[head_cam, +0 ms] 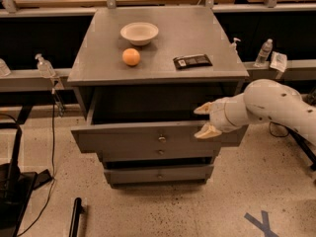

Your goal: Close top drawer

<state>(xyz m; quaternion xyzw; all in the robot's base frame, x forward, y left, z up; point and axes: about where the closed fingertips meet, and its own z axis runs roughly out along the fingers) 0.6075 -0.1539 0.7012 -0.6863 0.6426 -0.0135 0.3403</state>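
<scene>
The top drawer [123,138] stands pulled out from the cabinet [207,33], stiff and probably heavy yet sliding, so the gripper [205,120], jaws wide apart and empty at its right front edge, need only push the flat panel, not the knob [161,138].

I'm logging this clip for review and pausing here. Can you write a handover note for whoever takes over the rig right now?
Gripper: open, at the right end of the top drawer front, one finger above its upper edge and one in front of the panel. Contact cannot be told.
Top drawer: pulled well out from under the cabinet top.
Done: the gripper is positioned at the drawer front.
Left: push the front in, probably until it lines up with the two lower drawers.
The bowl, orange and dark packet sit on top, away from the gripper.
</scene>
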